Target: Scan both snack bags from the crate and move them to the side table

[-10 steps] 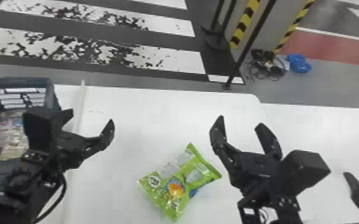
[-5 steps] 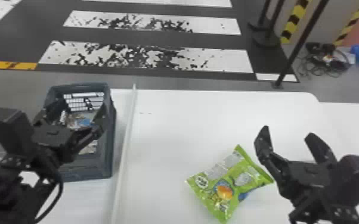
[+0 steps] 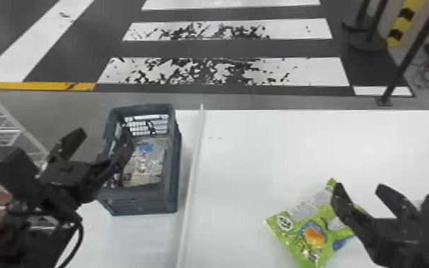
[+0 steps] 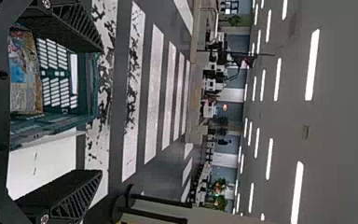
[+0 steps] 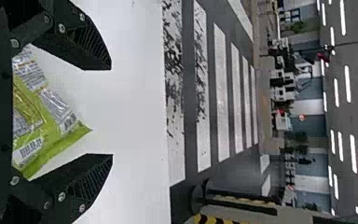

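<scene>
Left gripper [image 3: 104, 132] has its two black fingers spread wide apart, with a big gap between them. One finger is in front of the left part of the crate [image 3: 142, 203], and the other is out to the left of it. It is too hard to tell if that finger touches the crate. Right gripper [image 3: 360, 186] has its fingers wide apart too, and nothing is pinched between the tips. One of its fingers covers a bit of the green bag [image 3: 317, 235]. Whether they touch is hard to say.

The green bag lies flat on the white table [image 3: 278, 153], to the right of a long pale strip [image 3: 191, 178]. It has a picture in orange and blue on it. Its silver part is up near one corner.

The crate is dark and stands on the left side of the strip. It has holes in its far wall. Inside are packs [image 3: 148, 160] in tan and blue, too blurry to count. To the left is a white wire rack [image 3: 1, 137] with things on it. Past the table, the dark floor [image 3: 238, 48] has fat white stripes with black marks.
</scene>
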Controlling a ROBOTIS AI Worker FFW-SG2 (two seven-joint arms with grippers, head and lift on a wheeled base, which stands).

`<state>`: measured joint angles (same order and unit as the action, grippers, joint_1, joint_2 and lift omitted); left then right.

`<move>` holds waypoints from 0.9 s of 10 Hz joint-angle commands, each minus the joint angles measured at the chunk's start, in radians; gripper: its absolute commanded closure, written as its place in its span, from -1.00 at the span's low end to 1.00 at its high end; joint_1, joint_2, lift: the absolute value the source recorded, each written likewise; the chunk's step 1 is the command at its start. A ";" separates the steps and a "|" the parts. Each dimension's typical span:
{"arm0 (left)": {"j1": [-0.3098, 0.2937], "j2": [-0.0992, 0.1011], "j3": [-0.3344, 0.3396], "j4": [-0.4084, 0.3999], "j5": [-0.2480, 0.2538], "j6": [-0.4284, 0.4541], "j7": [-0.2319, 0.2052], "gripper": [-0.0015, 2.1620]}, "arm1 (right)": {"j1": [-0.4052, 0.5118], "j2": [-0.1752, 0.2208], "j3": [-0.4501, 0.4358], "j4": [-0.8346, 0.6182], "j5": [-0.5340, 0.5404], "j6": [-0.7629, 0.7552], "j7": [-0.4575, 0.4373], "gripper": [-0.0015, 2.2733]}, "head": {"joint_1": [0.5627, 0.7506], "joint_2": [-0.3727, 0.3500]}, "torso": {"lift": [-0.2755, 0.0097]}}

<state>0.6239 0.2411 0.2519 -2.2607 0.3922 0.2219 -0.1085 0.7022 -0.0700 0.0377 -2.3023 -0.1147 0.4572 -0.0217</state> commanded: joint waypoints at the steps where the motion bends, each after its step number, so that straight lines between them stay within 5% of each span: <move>1: 0.011 0.004 0.020 -0.008 0.010 -0.002 -0.002 -0.94 | -0.046 0.007 -0.022 0.024 -0.028 0.085 0.028 0.40 | 0.41 0.47 | 0.73; 2: 0.013 0.006 0.018 -0.008 0.010 -0.002 -0.002 -0.94 | -0.076 0.010 -0.024 0.058 -0.028 0.110 0.028 0.98 | 0.41 0.51 | 0.73; 9: 0.013 -0.005 0.007 -0.002 0.013 0.001 -0.011 -0.94 | -0.107 0.012 0.048 0.172 -0.046 0.085 0.049 0.98 | 0.41 0.56 | 0.73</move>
<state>0.6366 0.2368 0.2597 -2.2631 0.4051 0.2233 -0.1185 0.5908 -0.0583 0.0739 -2.1337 -0.1580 0.5378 0.0292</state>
